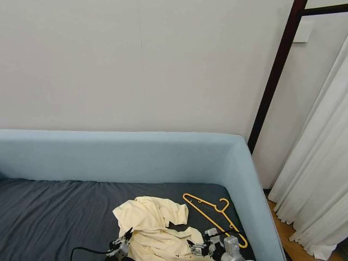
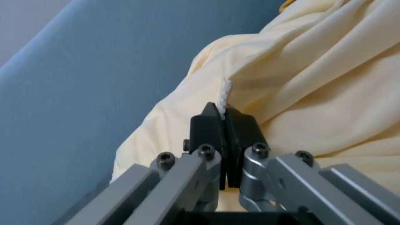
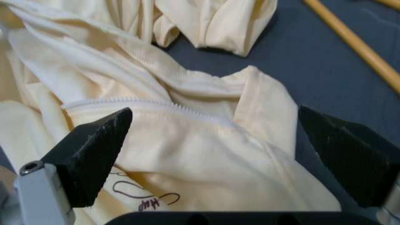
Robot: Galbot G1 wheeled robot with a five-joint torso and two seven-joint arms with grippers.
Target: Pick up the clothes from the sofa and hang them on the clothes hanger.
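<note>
Cream shirt edge in left pincer, orange hanger beside right pincer.

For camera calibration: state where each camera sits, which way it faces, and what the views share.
Head view: on the head, facing forward and down at the sofa; left gripper and right gripper at the bottom edge.
Left wrist view: looks along the left gripper, shut on the yellow shirt.
Right wrist view: looks down between the right gripper's open fingers at the shirt.
All share the shirt.
</note>
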